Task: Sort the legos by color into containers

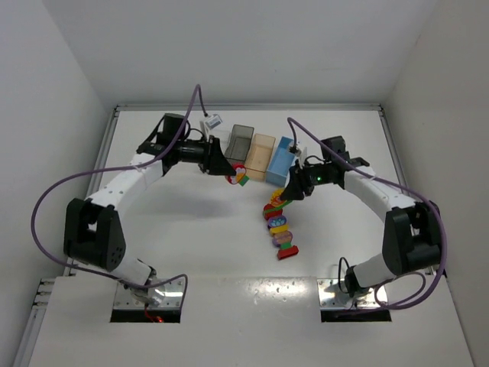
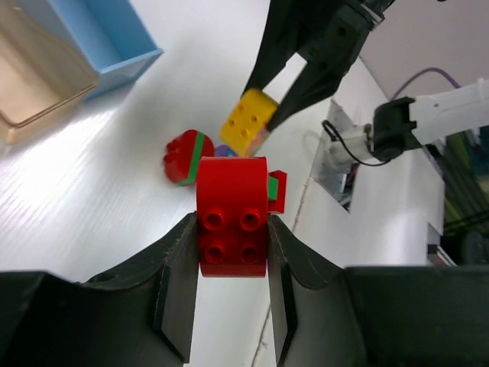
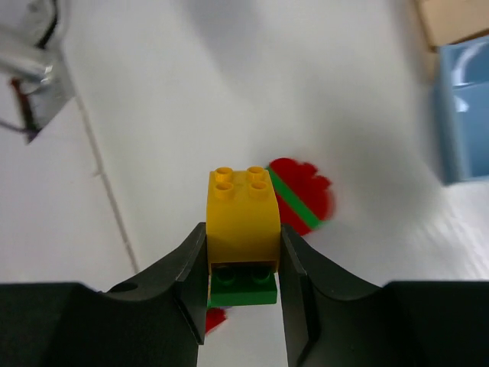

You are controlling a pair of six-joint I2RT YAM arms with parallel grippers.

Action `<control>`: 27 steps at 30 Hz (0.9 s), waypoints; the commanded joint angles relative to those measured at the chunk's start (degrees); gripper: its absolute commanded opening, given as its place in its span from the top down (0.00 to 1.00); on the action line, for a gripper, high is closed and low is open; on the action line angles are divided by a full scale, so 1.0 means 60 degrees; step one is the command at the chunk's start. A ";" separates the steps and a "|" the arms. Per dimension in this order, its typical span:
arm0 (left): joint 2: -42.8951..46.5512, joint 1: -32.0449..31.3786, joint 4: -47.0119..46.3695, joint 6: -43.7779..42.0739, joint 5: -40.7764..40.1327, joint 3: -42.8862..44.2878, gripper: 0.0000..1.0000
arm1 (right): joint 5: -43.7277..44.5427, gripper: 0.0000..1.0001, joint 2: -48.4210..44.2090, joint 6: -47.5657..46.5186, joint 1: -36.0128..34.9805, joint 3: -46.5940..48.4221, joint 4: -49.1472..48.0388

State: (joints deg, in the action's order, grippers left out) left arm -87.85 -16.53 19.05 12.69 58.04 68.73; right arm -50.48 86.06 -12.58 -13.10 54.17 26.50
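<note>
Left wrist view: a red brick (image 2: pixel 231 200) is pinched between the jaws of the left gripper (image 2: pixel 231 229). A yellow brick (image 3: pixel 241 210) with a green piece (image 3: pixel 243 286) under it is clamped by the right gripper (image 3: pixel 242 237). The other legos (image 1: pixel 280 225) are laid in a row on the table (image 1: pixel 191 229), near the light blue bin (image 1: pixel 283 162)

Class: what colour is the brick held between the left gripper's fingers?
The brick is red, clearest in the left wrist view.

The containers (image 1: pixel 262 153) stand side by side behind the row of legos (image 1: pixel 280 225).
</note>
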 commanded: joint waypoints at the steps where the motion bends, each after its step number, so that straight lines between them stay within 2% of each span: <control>1: 0.0988 0.0163 0.0268 -0.0577 -0.0678 -0.0350 1.00 | 0.1411 1.00 -0.0632 0.1363 -0.0144 -0.0225 -0.3138; 6: 0.1999 0.0645 0.0356 -0.0577 -0.1807 -0.1302 1.00 | 0.1149 1.00 -0.0429 0.2666 -0.0818 -0.0560 -0.4721; 11: 0.2556 0.1245 0.0356 -0.0387 -0.2188 -0.1727 1.00 | 0.0650 1.00 0.0214 0.4540 -0.2003 -0.1381 -0.8160; 16: 0.2849 0.1934 0.0356 -0.0298 -0.2188 -0.1816 1.00 | 0.0970 1.00 0.1253 0.4660 -0.3277 -0.1382 -0.9659; 20: 0.2953 0.2593 0.0356 -0.0210 -0.2012 -0.1816 1.00 | 0.1674 1.00 0.2205 0.4792 -0.3776 -0.1514 -1.1532; 24: 0.3158 0.3194 0.0356 -0.0210 -0.1924 -0.1816 1.00 | 0.2099 1.00 0.3233 0.4327 -0.4202 -0.0973 -1.1756; 27: 0.3158 0.3575 0.0356 -0.0210 -0.1750 -0.1919 1.00 | 0.2290 1.00 0.3819 0.3798 -0.4393 -0.0490 -1.1261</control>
State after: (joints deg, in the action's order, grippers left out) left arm -70.52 3.29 22.17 11.03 45.56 57.67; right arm -38.37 107.37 13.93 -38.20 47.40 -35.99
